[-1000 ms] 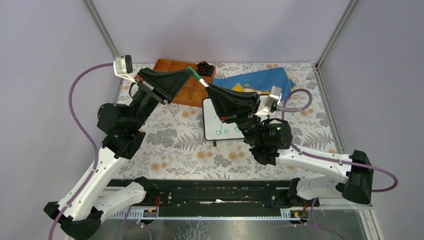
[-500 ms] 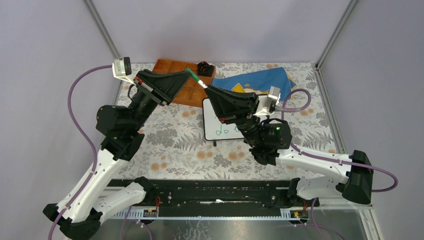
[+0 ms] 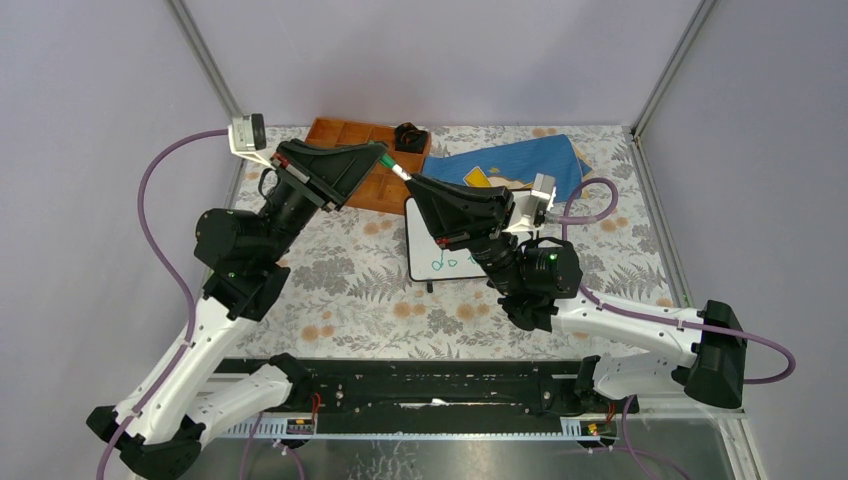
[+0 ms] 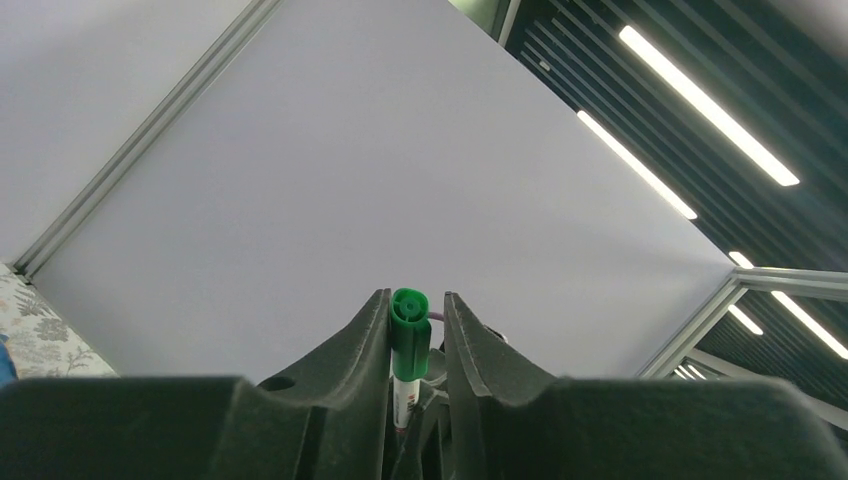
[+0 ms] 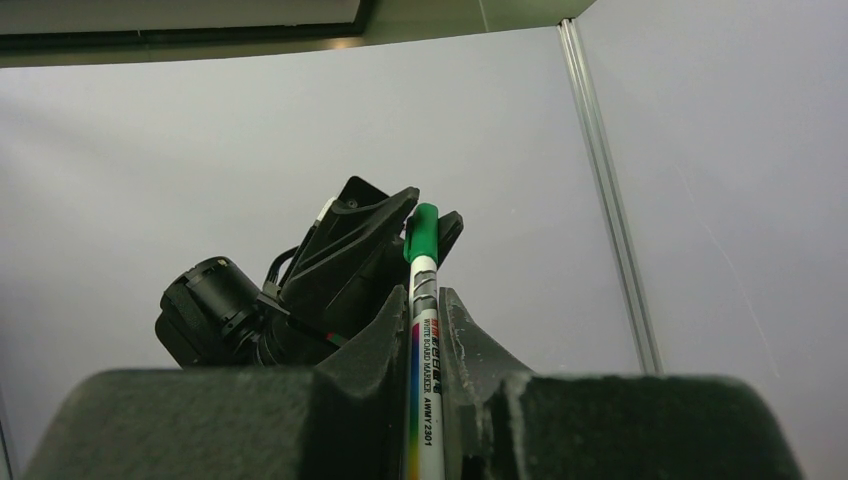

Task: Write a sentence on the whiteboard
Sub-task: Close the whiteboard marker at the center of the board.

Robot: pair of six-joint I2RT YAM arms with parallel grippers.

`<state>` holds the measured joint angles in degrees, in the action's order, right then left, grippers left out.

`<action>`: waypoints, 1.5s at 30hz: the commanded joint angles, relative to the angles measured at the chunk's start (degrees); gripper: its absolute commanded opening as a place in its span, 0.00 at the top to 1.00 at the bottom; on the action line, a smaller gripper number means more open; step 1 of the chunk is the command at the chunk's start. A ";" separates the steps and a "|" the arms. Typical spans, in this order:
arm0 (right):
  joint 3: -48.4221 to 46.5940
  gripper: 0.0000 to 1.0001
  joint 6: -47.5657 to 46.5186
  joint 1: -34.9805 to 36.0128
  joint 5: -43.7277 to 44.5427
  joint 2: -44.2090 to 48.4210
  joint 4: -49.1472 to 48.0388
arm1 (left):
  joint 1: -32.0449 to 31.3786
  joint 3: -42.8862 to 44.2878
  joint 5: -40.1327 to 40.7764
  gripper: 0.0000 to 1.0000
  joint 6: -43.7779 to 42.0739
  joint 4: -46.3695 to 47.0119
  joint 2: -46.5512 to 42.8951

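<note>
The whiteboard (image 3: 424,240) lies flat mid-table, its right half hidden under my right arm. Green words of the sentence (image 3: 450,263) show along its near edge; the other words are covered. My right gripper (image 3: 412,183) (image 5: 424,298) is raised above the board's far edge and shut on the white barrel of a marker (image 5: 424,345) (image 3: 399,171). The marker's green cap (image 4: 408,325) (image 5: 422,232) is on and pokes between the fingers of my left gripper (image 3: 383,150) (image 4: 417,297). Those jaws stand a little apart: the cap rests against the left finger, with a gap to the right one.
A brown wooden compartment tray (image 3: 335,130) sits at the back, partly under my left gripper, with a small black object (image 3: 408,135) at its right end. A blue cloth with yellow print (image 3: 510,158) lies behind the board. A floral cloth (image 3: 340,280) covers the table.
My left gripper's jaws have spread slightly around the cap. My right gripper and the marker have barely moved.
</note>
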<state>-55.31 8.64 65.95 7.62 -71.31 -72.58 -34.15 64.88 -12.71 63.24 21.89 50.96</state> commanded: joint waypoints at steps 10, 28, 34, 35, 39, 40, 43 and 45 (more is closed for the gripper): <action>-1.15 1.00 -2.70 0.14 0.67 0.47 1.00 | -0.74 -0.02 -4.17 0.94 0.86 1.71 1.22; -3.04 1.00 -7.66 0.13 3.45 -1.50 4.38 | -5.52 -1.44 -5.09 1.00 1.69 -2.08 3.13; -3.07 1.00 -8.03 0.11 3.71 -1.90 4.21 | -9.11 -1.40 -3.76 1.00 0.32 -2.98 3.48; -3.05 1.00 -8.15 0.14 3.75 -1.90 4.28 | -9.62 -1.39 -3.69 1.00 0.30 -2.99 3.58; -3.01 1.00 -8.40 0.13 4.14 -1.95 4.21 | -12.23 -1.39 -3.24 1.00 0.37 -2.91 4.32; -3.03 1.00 -8.39 0.14 4.18 -1.99 4.28 | -12.84 -1.28 -3.14 1.00 0.06 -2.97 4.44; -3.13 1.00 -8.41 0.14 4.20 -2.07 4.29 | -14.73 -0.97 -2.40 1.00 -0.84 -3.59 5.03; -3.22 1.00 -9.94 0.14 4.19 -2.17 4.42 | -15.70 -0.90 -2.16 1.00 -1.17 -3.99 5.45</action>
<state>-55.96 1.83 66.41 9.47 -71.07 -72.99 -43.86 64.90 -1.17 61.80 24.25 53.87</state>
